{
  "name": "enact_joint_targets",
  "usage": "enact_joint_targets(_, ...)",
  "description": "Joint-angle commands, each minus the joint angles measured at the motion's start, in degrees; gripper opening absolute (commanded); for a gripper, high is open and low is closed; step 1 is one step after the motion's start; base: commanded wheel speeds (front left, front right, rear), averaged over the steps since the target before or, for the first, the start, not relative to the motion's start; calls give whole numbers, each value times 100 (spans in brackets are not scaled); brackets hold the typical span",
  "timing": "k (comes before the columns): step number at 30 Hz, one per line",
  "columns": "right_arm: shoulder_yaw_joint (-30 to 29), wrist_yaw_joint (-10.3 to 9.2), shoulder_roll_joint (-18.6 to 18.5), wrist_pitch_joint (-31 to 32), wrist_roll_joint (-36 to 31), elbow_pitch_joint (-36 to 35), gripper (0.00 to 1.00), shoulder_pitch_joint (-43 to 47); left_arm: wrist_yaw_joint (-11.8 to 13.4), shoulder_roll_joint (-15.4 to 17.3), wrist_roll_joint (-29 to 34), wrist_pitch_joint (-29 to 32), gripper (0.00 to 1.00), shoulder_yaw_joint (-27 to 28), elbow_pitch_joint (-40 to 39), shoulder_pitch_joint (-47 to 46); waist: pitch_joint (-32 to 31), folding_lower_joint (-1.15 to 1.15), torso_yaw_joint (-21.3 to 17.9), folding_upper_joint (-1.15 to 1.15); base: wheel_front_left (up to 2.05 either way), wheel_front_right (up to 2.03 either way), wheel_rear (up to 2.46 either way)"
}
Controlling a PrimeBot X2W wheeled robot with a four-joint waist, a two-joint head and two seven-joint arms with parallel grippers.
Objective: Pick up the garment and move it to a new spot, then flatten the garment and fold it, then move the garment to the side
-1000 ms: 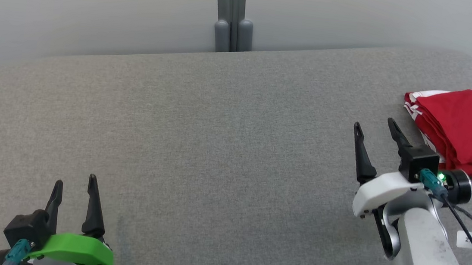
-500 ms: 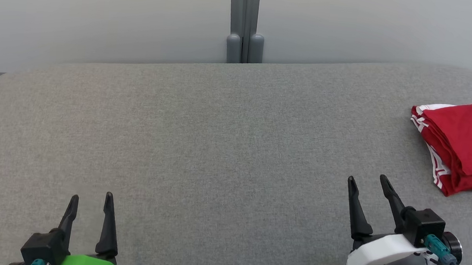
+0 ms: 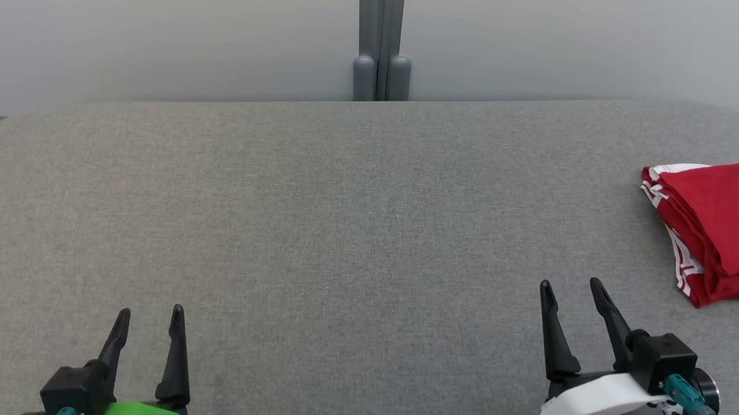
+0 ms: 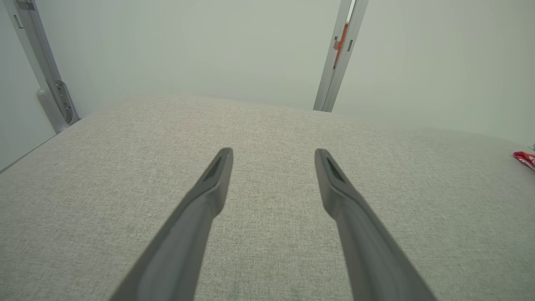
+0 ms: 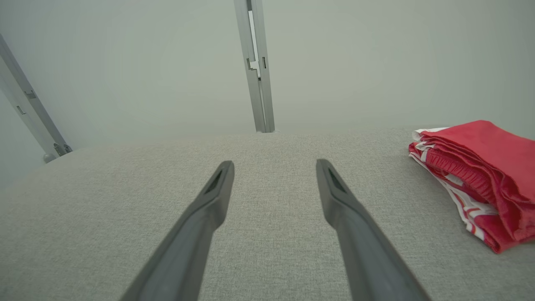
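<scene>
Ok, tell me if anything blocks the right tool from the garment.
Nothing visible does: just grey padded surface lies between the open right tool and the folded red garment ahead to its right.

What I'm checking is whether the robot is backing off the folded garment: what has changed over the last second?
The right claw drew back toward the robot, away from the red garment it had been right beside. The head camera shifted too, so the whole view slid. Unchanged: the garment lies folded at the table's right side; both claws open and empty, the left claw about where it was.
</scene>
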Motion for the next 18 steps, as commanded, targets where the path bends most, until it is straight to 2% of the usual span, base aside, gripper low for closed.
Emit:
enact_joint_targets(1, 23, -9, -7, -23, 25, -19, 100, 57, -35, -6, 5, -11, 100, -8, 27, -10, -9, 0, 13, 0, 0, 0, 0)
enact_joint_targets(2, 22, 0, -1, 0, 0, 3, 0, 7, -24, -1, -1, -7, 0, -9, 32, 0, -7, 0, 10, 0, 0, 0, 0)
enact_joint_targets(6, 18, 1, 15, 18, 95, 149, 0, 108, -32, -10, -86, 26, 0, -3, 215, 14, -7, 0, 10, 0, 0, 0, 0)
enact_joint_targets(18, -123, 0, -23, 328, 1466, 96, 0, 52, -146, -24, -1274, 373, 0, 185, 203, -153, 1, 0, 13, 0, 0, 0, 0)
